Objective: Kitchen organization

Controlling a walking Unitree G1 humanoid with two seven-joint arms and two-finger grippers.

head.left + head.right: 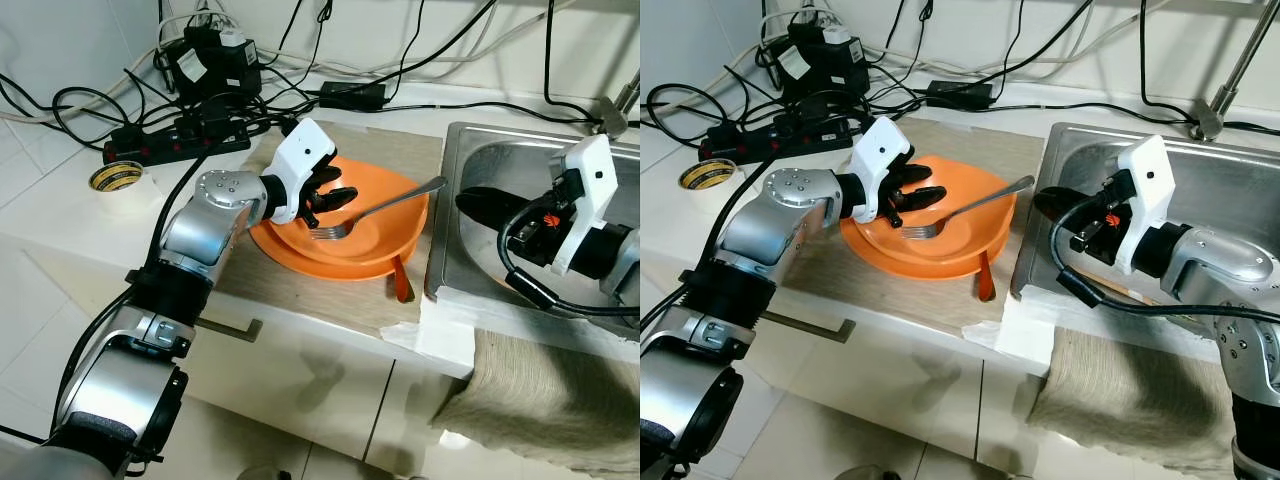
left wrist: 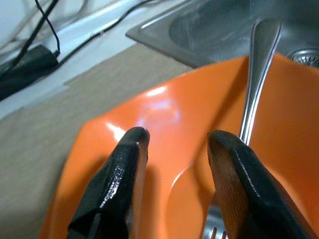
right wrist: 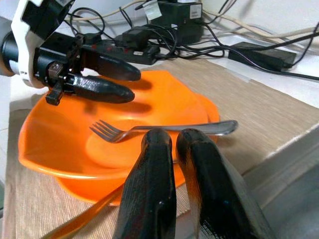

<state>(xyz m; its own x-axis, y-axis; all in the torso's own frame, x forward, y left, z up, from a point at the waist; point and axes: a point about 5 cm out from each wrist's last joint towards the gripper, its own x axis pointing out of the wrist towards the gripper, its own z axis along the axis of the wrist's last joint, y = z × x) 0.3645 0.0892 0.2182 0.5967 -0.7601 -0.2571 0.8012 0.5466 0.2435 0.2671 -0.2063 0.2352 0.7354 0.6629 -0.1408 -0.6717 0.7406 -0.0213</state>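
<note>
An orange plate sits on a woven mat on the bench, its right rim near the sink edge. A fork lies across it, tines in the bowl, handle overhanging toward the sink. The left gripper hovers over the plate's left half, fingers parted and empty beside the fork. The right gripper is over the sink, fingers pressed together, holding nothing. An orange utensil pokes from under the plate toward the bench's front edge.

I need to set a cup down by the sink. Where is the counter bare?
Bare mat lies behind the orange bowl, bordered by the sink. White counter is free between the tape roll and the mat. The back is crowded with cables and a power strip; the left tool hovers over the bowl and fork.
</note>
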